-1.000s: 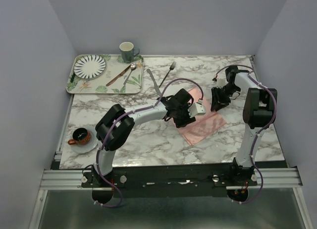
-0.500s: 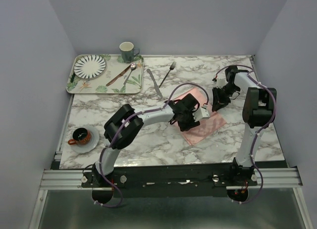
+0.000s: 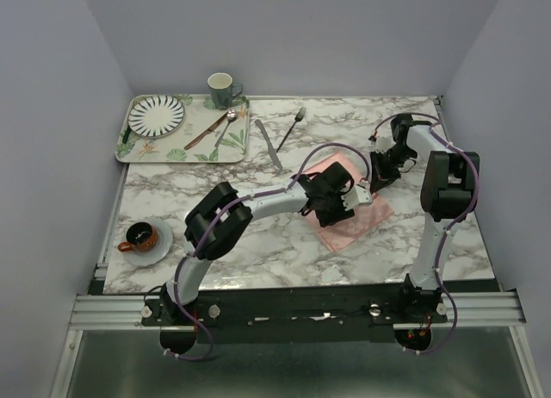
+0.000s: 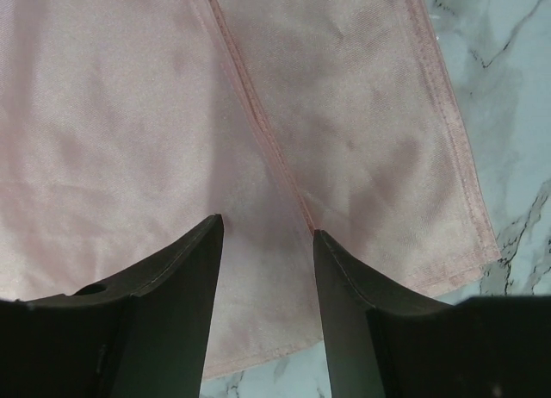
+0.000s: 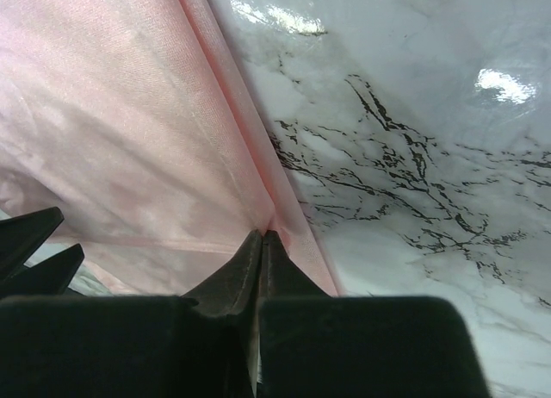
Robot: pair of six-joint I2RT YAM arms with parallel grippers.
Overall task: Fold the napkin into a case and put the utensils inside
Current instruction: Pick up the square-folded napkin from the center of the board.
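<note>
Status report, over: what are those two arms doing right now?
Left gripper open over salmon-pink cloth napkin. Right gripper pinched shut on its edge. Silver metal fork and knife lie apart on marble table, nothing blocking.

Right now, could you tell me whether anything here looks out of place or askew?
The napkin lies diagonally on the table, its edge pinched by the right gripper. The fork and knife lie loose, angled apart, beside the tray. Nothing looks spilled or damaged.
</note>
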